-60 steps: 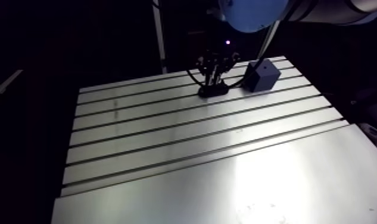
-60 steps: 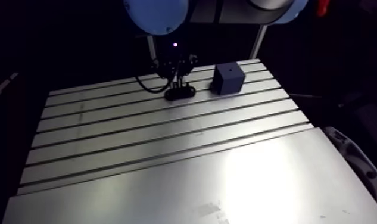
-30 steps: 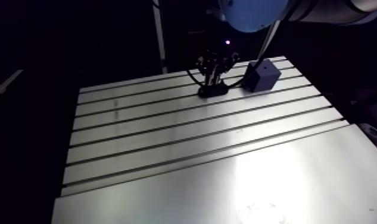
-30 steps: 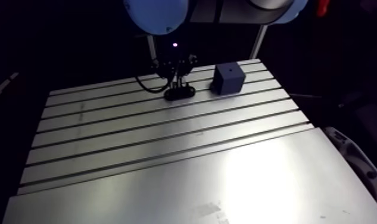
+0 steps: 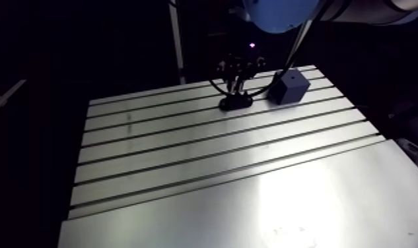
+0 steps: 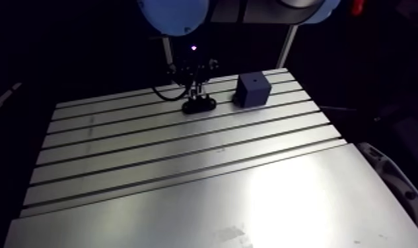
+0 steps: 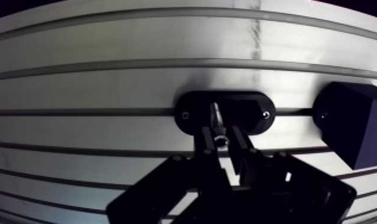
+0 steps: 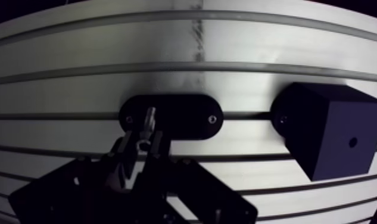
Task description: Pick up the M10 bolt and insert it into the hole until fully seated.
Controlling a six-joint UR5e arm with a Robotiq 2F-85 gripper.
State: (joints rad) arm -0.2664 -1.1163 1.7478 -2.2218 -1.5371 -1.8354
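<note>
**Bolt clamped in the gripper over its black holder, dark block close by**

The slotted aluminium tabletop (image 5: 218,165) fills the arm view, its grooves running from about 8 o'clock to 2 o'clock. All the work sits near its far edge, toward 12 o'clock.

A dark cube-shaped block (image 6: 253,90) stands on the tabletop at about 2 o'clock from the holder, near it but apart. The gripper (image 7: 221,138) comes down over the holder, beside the block and clear of it.

The flat black oval holder (image 7: 250,113) lies along one groove, with a small screw (image 7: 266,114) near each end.

The gripper's two fingers (image 7: 206,146) are clamped on the bolt (image 7: 217,122), close together with its head end pinched between them. The bolt's long axis runs in line with the fingers. Its shaft points away from the wrist, down toward the middle of the holder. Whether the tip touches the holder cannot be told.

A small round hole (image 8: 352,143) shows in the middle of one face of the block. Nothing lies between the bolt and the block.
</note>
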